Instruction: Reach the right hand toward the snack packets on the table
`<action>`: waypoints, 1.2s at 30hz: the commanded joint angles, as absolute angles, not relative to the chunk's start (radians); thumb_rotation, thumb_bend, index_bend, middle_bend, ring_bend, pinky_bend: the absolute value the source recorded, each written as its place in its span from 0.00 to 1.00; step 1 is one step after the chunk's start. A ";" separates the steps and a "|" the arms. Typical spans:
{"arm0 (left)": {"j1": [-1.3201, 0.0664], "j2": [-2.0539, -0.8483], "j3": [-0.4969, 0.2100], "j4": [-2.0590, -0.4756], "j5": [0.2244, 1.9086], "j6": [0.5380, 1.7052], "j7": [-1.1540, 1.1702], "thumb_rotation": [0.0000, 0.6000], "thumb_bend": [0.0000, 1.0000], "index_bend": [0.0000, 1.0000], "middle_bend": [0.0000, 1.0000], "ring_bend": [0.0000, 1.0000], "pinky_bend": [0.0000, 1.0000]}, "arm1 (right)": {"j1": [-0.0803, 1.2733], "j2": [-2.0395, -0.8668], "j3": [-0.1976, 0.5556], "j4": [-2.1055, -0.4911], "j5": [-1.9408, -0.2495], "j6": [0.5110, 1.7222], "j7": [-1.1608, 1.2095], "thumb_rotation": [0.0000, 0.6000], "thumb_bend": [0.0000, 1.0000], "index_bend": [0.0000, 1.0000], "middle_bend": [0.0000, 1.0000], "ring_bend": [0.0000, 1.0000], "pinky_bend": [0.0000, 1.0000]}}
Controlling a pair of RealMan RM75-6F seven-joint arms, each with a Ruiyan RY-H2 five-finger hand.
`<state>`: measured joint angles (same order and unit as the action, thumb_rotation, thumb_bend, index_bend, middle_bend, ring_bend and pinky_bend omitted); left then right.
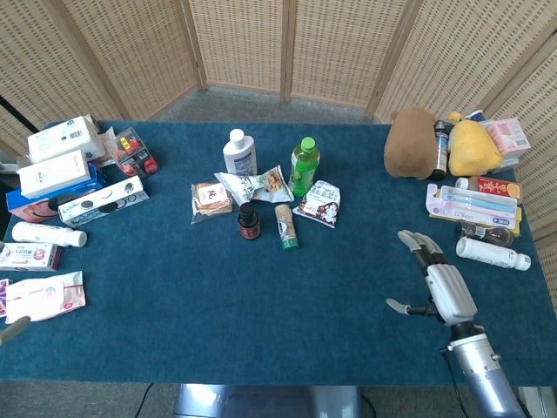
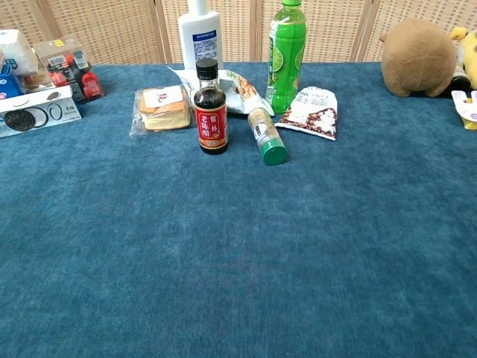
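Three snack packets lie mid-table: a clear biscuit packet (image 1: 210, 198) (image 2: 164, 107), a nut packet (image 1: 255, 185) (image 2: 237, 88) and a white packet with dark print (image 1: 318, 203) (image 2: 311, 111). My right hand (image 1: 435, 283) hovers over the blue cloth at the front right, fingers spread and pointing away from me, thumb out to the left, nothing in it. It is well to the right of and nearer than the packets. The chest view does not show it. Only a grey sliver of my left hand (image 1: 9, 329) shows at the lower left edge.
Among the packets stand a dark sauce bottle (image 1: 249, 221), a green bottle (image 1: 305, 165) and a white bottle (image 1: 238, 152); a green-capped shaker (image 1: 286, 225) lies flat. Plush toys (image 1: 412, 142) and toiletries (image 1: 492, 253) crowd the right side, boxes (image 1: 61, 165) the left.
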<state>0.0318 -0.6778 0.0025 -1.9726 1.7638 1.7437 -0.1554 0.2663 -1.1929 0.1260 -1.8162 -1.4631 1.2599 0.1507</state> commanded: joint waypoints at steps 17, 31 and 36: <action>-0.009 -0.683 -0.004 -1.984 1.642 1.617 -0.120 1.00 0.00 0.12 0.00 0.00 0.00 | 0.666 -1.526 0.341 -1.363 -1.059 0.870 -0.094 1.00 0.00 0.00 0.00 0.00 0.00; -0.010 -0.689 -0.011 -2.003 1.610 1.604 -0.052 1.00 0.00 0.12 0.00 0.00 0.00 | 0.897 -1.752 0.412 -0.845 -0.900 0.643 -0.062 1.00 0.00 0.00 0.00 0.00 0.00; -0.007 -0.690 -0.014 -2.001 1.605 1.610 -0.046 1.00 0.00 0.12 0.00 0.00 0.00 | 0.938 -1.810 0.415 -0.753 -0.879 0.606 -0.056 1.00 0.00 0.00 0.00 0.00 0.00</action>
